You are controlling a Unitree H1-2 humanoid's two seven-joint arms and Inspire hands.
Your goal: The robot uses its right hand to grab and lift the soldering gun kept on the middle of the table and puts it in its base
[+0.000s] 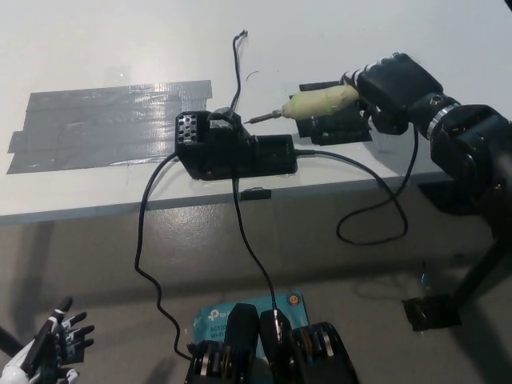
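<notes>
My black right hand (392, 84) is shut on the soldering gun (316, 103), a pale yellow-green handle with a thin metal tip pointing left. It is held a little above the table, its tip close to the top right of the black base unit (232, 148) at the table's front edge. A patch of black tape lies under the gun. The gun's black cord (376, 200) loops down off the table edge. My white left hand (48, 348) rests at the lower left below the table, fingers apart, holding nothing.
Strips of grey tape (108, 124) cover the white table (120, 48) at the left. A thin black wire (238, 64) runs up from the base. Another cable (148, 256) hangs from the base to the floor.
</notes>
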